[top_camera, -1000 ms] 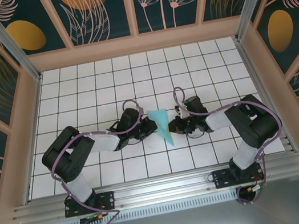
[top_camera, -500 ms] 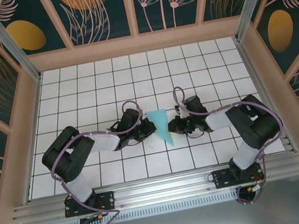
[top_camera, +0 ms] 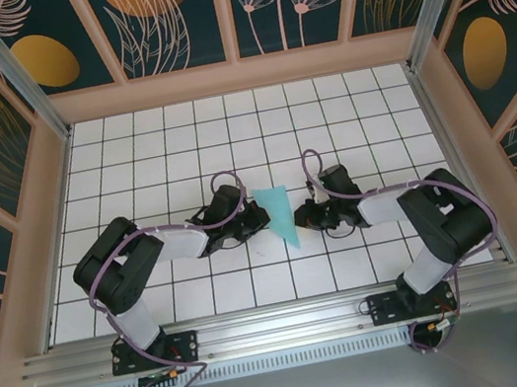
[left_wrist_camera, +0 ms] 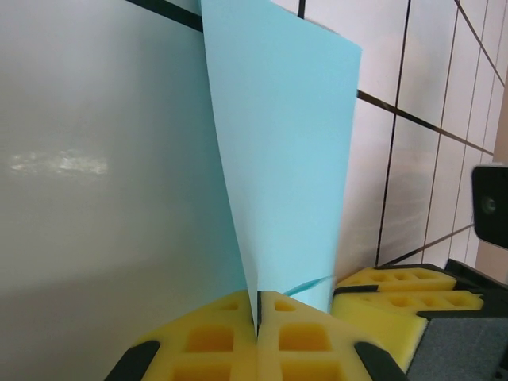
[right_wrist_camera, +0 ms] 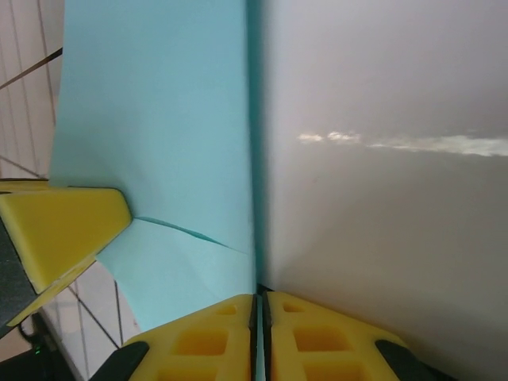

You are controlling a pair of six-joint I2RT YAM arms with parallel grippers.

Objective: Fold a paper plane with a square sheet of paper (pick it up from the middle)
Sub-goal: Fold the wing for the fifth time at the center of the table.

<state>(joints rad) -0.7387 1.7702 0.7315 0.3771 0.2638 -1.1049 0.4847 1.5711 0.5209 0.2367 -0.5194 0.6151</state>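
Note:
The square sheet of paper [top_camera: 278, 212] is turquoise and folded into a narrow pointed triangle, like a paper plane. It stands on edge over the tiles between both grippers. My left gripper [top_camera: 260, 219] holds it from the left. In the left wrist view its yellow pads [left_wrist_camera: 206, 341] are pressed together on the paper's [left_wrist_camera: 286, 159] lower edge. My right gripper [top_camera: 299, 216] meets it from the right. Its pads [right_wrist_camera: 317, 337] sit almost together with a thin paper [right_wrist_camera: 159, 119] edge between them. Each wrist view also catches the other gripper's yellow pad [left_wrist_camera: 405, 290] [right_wrist_camera: 63, 230].
White tiled floor [top_camera: 229, 138] with dark grid lines lies all around. Wooden-framed patterned walls [top_camera: 228, 18] enclose it. An aluminium rail [top_camera: 282, 325] with both arm bases runs along the near edge.
The right arm has drawn slightly to the right and its pads have eased a hair. The paper and the left gripper have barely moved.

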